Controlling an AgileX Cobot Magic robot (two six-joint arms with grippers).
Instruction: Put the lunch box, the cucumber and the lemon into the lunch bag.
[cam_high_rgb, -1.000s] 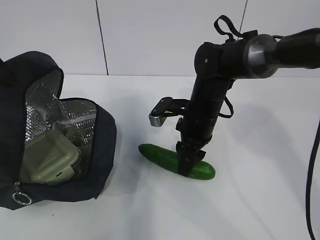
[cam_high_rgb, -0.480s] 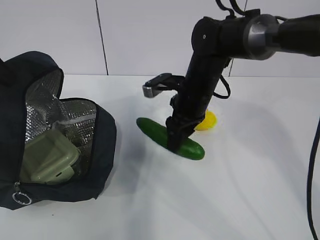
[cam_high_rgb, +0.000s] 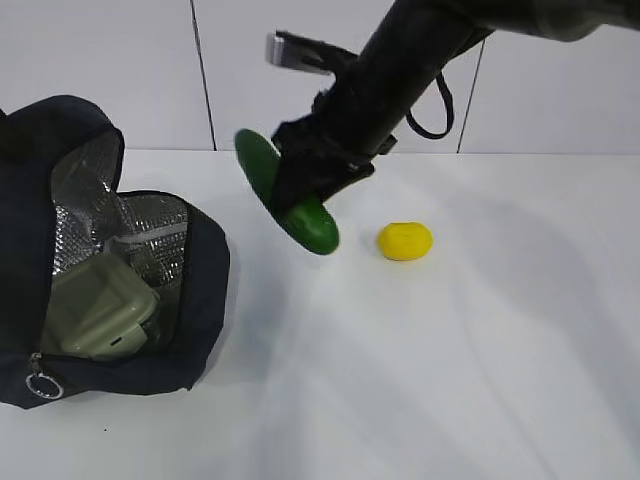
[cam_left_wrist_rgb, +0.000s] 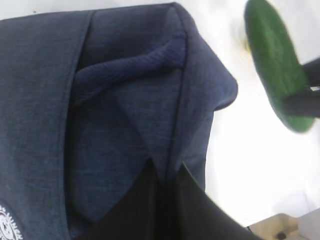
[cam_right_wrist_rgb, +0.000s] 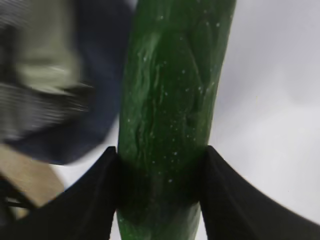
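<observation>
white tabletop (cam_high_rgb: 420, 380) lies below the glossy, bumpy dark green cucumber (cam_high_rgb: 283, 196), pinched by the right end effector (cam_high_rgb: 312, 180); it has risen off the surface toward the bag (cam_high_rgb: 205, 290), uncovering the lemon (cam_high_rgb: 405, 240).

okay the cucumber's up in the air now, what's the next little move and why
Probably carry the cucumber left toward the open lunch bag. The right pincer is shut on it, clear of the table, and the bag's foil-lined mouth gapes beside it, with the lunch box already inside.
</observation>
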